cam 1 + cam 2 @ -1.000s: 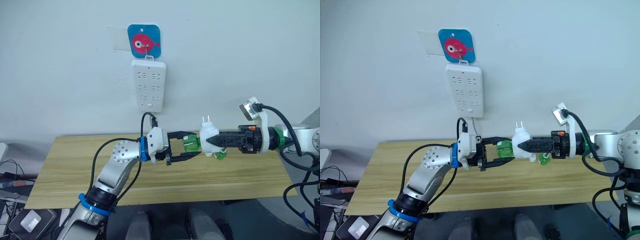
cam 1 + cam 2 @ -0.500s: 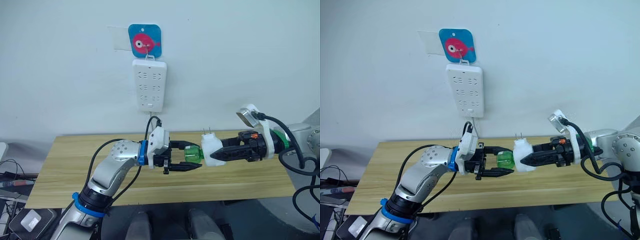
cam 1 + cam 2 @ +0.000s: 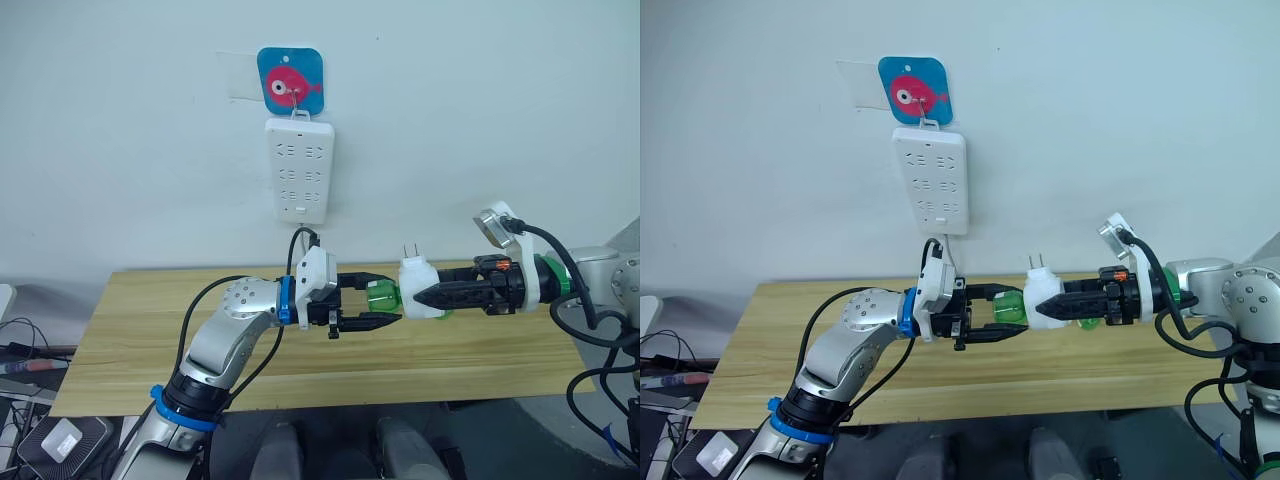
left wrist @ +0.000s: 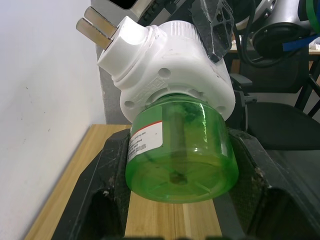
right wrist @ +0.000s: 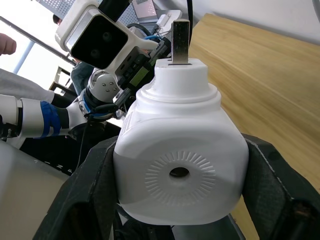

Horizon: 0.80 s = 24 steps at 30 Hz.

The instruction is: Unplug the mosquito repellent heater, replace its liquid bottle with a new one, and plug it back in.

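tools meet above the table (image 3: 150,330): the right tool (image 3: 424,296) is clamped on the mosquito repellent heater (image 3: 413,292), the left tool (image 3: 385,298) is closed around its green bottle (image 3: 382,296). the heater should be held rigid while the bottle is twisted squarely along its axis.

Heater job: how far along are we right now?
Unplugging looks done: the heater is off the power strip, shut in the right hand. In hand: the left hand is around its green bottle, which is still seated in the heater. Whether this is the old or new bottle is unclear. Plugging back in remains.
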{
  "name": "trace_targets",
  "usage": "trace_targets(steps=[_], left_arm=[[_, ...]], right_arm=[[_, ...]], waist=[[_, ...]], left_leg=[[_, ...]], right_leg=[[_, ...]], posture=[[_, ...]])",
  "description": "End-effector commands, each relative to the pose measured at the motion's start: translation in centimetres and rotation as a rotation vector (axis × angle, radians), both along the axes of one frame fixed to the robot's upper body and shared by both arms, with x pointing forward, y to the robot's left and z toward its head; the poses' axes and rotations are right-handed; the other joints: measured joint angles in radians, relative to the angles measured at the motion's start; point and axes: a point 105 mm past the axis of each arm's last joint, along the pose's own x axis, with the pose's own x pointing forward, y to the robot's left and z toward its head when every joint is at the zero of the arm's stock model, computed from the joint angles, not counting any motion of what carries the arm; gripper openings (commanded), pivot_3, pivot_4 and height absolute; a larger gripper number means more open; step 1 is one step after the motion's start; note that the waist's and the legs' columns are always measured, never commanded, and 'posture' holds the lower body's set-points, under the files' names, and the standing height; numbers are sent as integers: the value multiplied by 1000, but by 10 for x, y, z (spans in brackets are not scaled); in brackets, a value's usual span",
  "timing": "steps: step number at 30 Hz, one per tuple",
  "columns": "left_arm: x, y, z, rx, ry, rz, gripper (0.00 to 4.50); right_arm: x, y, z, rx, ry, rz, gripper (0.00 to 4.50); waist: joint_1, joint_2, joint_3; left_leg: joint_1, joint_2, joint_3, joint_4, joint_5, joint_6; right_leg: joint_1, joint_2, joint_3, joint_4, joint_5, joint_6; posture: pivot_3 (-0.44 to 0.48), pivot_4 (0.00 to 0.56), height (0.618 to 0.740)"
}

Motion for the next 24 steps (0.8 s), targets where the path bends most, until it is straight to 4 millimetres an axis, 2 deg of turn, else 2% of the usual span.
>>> trace_targets(steps=[1, 3, 4, 17, 24], left_arm=[[-6, -11, 21, -65, -77, -31, 2261], [-6, -11, 21, -66, -78, -28, 2261], [-6, -11, 21, -67, -78, -26, 2261], [-4, -13, 31, -122, -52, -4, 2261], [-1, -12, 37, -150, -28, 20, 2261]], right_arm=[[-14, 12, 3, 12, 17, 94, 3688], [-17, 10, 3, 13, 31, 104, 4332], [-18, 10, 3, 13, 39, 107, 4427], [-23, 8, -8, -21, 71, 110, 4427], [-36, -2, -21, -57, 129, 108, 4427]], waist=[[0, 0, 0], [0, 0, 0], [0, 0, 0], [1, 0, 0], [3, 0, 0]], left_leg=[[0, 0, 0, 0, 0, 0], [0, 0, 0, 0, 0, 0], [0, 0, 0, 0, 0, 0], [0, 0, 0, 0, 0, 0], [0, 0, -1, 0, 0, 0]], right_leg=[[0, 0, 0, 0, 0, 0], [0, 0, 0, 0, 0, 0], [0, 0, 0, 0, 0, 0], [0, 0, 0, 0, 0, 0], [0, 0, -1, 0, 0, 0]], posture=[[-95, 162, 740], [-94, 163, 740], [-93, 162, 740], [-86, 156, 740], [-77, 153, 740]])
